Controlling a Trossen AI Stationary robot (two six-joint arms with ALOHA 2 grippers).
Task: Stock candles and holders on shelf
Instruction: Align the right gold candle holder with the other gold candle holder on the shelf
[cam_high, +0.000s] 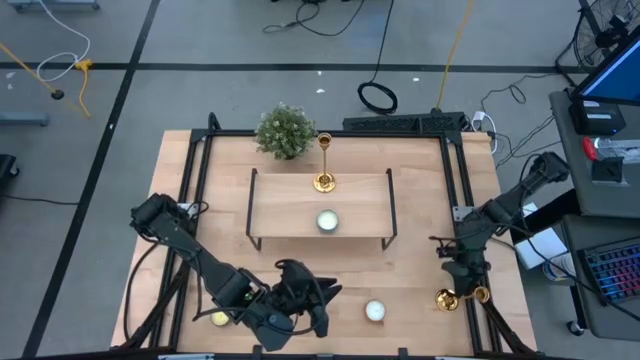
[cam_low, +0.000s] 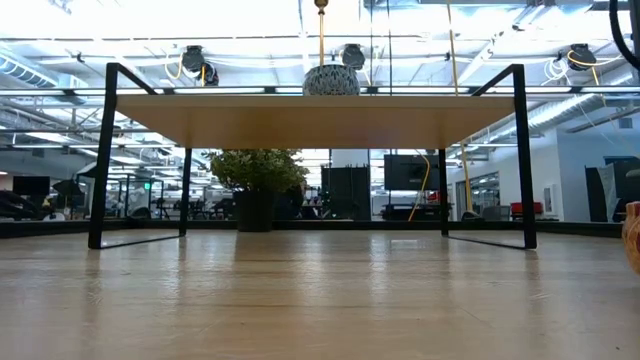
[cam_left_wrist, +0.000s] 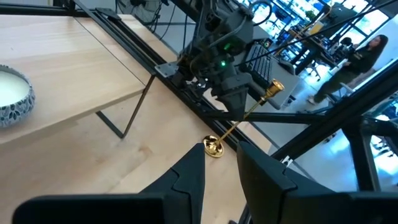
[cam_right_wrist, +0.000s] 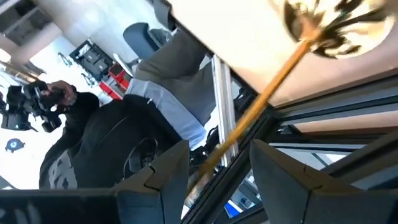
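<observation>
The shelf (cam_high: 320, 205) stands mid-table. On it are one gold holder (cam_high: 324, 165), upright at its far edge, and a pale candle (cam_high: 327, 221) near its front edge. A white candle (cam_high: 375, 311) and a yellowish candle (cam_high: 218, 318) sit on the tabletop near the front. By the table's right edge my right gripper (cam_high: 463, 285) is part open around a second gold holder (cam_high: 460, 297). My left gripper (cam_high: 322, 305) hangs open and empty near the front edge, between the two loose candles. My right gripper has the holder's thin stem (cam_right_wrist: 249, 106) between its two fingers, toward the cup end (cam_left_wrist: 275, 87). The fingers (cam_left_wrist: 239, 109) slant down toward the near edge and lie across the stem. The holder is tilted, its round base (cam_left_wrist: 214, 148) low at the tabletop and its cup end raised.
A small green plant (cam_high: 285, 130) stands behind the shelf's far left corner. Black frame rails (cam_high: 455, 190) run along the table's left and right sides. People show in the room beyond the table in both wrist views.
</observation>
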